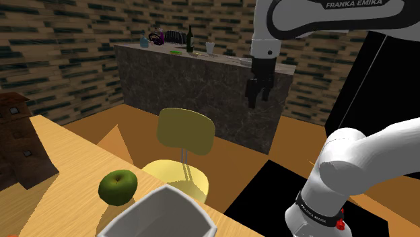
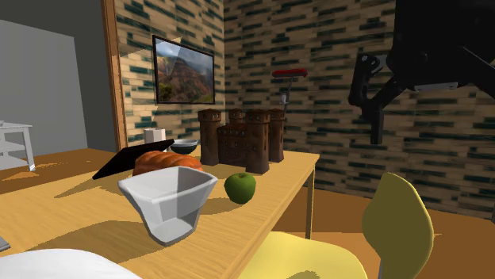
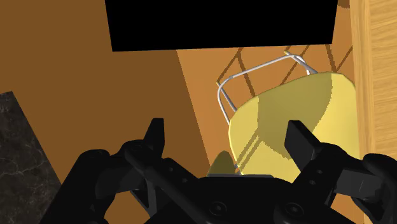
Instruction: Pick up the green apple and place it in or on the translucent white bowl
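The green apple point(image 1: 118, 186) point(image 2: 239, 187) rests on the wooden table point(image 1: 74, 168) close to its edge. Right beside it stands the white angular bowl point(image 1: 161, 215) point(image 2: 170, 198), with nothing inside it. My black gripper point(image 1: 258, 99) point(image 2: 374, 131) point(image 3: 229, 140) hangs high in the air beyond the table edge, well away from the apple. It is above the yellow chair point(image 1: 185, 131) point(image 3: 286, 127). The fingers point(image 3: 154, 137) stand apart, so it is open, with nothing between them.
On the table behind the apple are a brown castle-shaped block point(image 2: 242, 143), a bread loaf point(image 2: 166, 162), a small bowl point(image 2: 184, 146) and a dark flat tray point(image 2: 119, 164). A stone counter point(image 1: 202, 87) with bottles stands at the back. The yellow chair sits against the table edge.
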